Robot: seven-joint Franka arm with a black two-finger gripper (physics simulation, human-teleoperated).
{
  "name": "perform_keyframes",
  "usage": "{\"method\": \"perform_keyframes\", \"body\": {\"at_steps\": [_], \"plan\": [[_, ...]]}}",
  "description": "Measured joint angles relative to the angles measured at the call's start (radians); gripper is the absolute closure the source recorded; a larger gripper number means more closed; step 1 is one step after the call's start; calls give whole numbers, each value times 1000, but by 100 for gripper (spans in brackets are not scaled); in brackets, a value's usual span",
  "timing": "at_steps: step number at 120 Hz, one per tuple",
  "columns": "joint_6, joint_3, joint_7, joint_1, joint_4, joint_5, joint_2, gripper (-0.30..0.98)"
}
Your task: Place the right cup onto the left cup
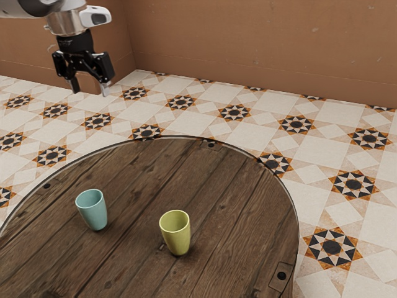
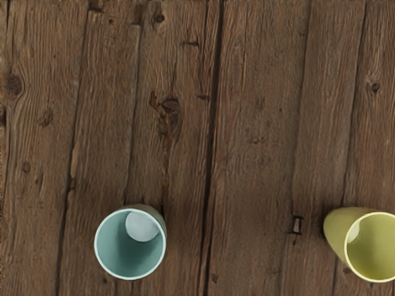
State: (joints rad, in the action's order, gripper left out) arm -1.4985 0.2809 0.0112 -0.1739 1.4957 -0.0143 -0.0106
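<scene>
Teal cup (image 1: 93, 210) as landmark: upright on the round wooden table (image 1: 139, 186), mouth up. Yellow cup (image 1: 176, 233), likewise upright, mouth up, stands well apart from the teal cup, toward the exterior view's right and a little nearer that camera. Bare planks between the two; neither touches the other. Wrist view looks down into both; a small dark mark (image 2: 297, 225) in the wood lies between them, closer to the yellow cup than to the teal.

Gripper (image 1: 90, 94): raised well above the level of the teal cup, clear of both cups. Fingers spread wide, a broad gap between the tips, pointing down; holding nothing.

Surroundings: patterned tile floor (image 1: 198, 121) beyond the teal cup and below the table; brown wall (image 1: 260, 43) behind, farther from the teal cup than the tiles.
</scene>
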Motion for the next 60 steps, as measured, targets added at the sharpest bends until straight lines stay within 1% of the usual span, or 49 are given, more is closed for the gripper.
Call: {"method": "perform_keyframes", "body": {"at_steps": [22,32,44,60], "plan": [[-14,-28,0,48,3,1,-9,2],[-21,-49,-1,67,30,1,-11,2],[-54,-73,-2,73,110,1,-12,2],[-135,-85,-3,37,230,-2,-28,3]]}}
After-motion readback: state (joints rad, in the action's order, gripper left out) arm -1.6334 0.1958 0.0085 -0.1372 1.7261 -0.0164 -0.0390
